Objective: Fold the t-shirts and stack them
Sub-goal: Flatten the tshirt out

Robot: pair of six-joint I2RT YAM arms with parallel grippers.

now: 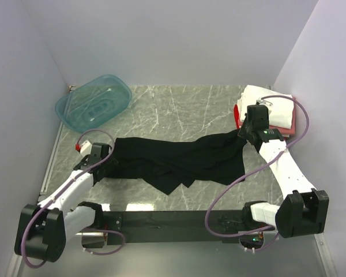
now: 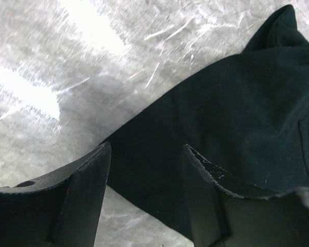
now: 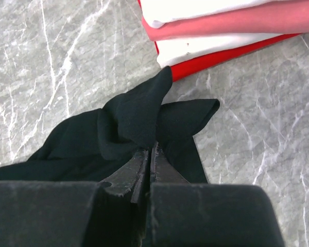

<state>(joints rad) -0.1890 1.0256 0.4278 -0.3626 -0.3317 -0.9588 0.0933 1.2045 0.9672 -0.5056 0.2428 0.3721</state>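
Since the black t-shirt [image 1: 179, 158] is thin limp cloth, expect it to sag, bunch and drag wherever it's unsupported: light, zero stiffness, not fragile. It lies crumpled across the middle of the tabletop [image 1: 190, 107], strung between the two arms. On the far side the right gripper [image 3: 150, 154] is clenched on a bunched corner of it, just beside the folded stack [image 3: 221, 31] (white, pink, white, red) at the far right. Meanwhile the left gripper [image 2: 147, 159] is released, jaws apart over the shirt's left edge; can't tell if the tips touch the cloth. Best hold, I'd say: pinch a single layer at a hem or shoulder corner, both sides level, so it spreads flat instead of roping up. The teal tub [image 1: 93, 104] sits far left, well apart.
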